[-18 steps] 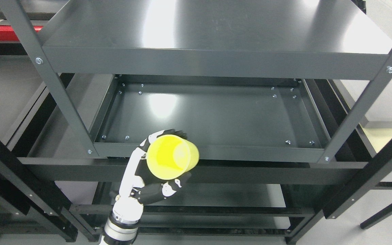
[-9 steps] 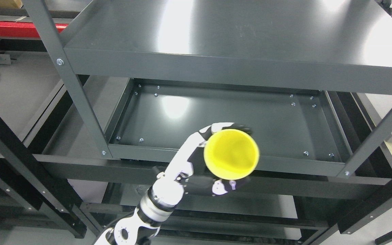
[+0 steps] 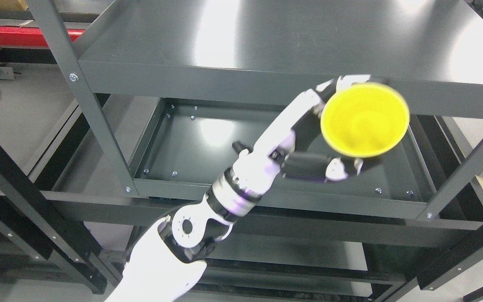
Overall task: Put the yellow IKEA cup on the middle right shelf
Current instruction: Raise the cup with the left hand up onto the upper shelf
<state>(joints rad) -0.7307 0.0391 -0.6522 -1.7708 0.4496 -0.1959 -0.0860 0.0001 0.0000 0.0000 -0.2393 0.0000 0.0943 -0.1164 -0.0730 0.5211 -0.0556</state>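
Over the right side of the middle shelf (image 3: 266, 147), the left hand (image 3: 321, 142) grasps the cup (image 3: 364, 119) around its wall, mouth facing the camera, level with the top shelf (image 3: 266, 37) edge. It looks like light, stiff, smooth plastic, likely to slip, so a wrap around the wall suits it best.

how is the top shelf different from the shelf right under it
The top shelf shows a flat, smooth surface; the shelf below is a recessed tray with raised edges and visible bolts. The left hand holds the yellow cup in front of both. Both are dark grey metal, glossy with light reflections, and bare.
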